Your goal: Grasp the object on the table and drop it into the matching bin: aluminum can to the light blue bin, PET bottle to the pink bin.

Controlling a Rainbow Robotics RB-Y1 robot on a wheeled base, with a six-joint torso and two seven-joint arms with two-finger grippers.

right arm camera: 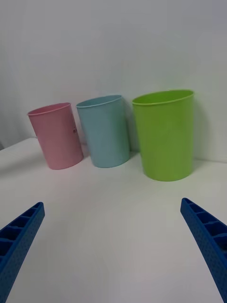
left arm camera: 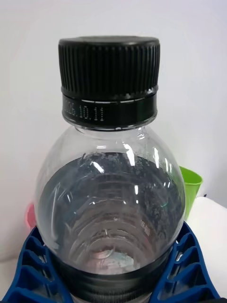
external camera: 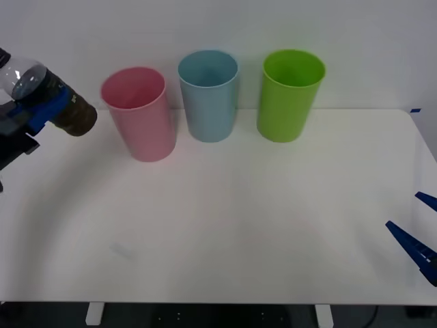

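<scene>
At far left, above the table (external camera: 225, 225), the left gripper (external camera: 34, 109) clamps the bottle (external camera: 48, 96) sideways, lifted beside the pink bin (external camera: 140, 116), likely for dropping. Right gripper (external camera: 420, 236) waits open, empty, at the table's right edge.

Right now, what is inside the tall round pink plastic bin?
The front view shows only bare pink inner wall in the tall round pink plastic bin; its bottom is hidden. The small clear plastic bottle is in the left gripper, beside it.
</scene>
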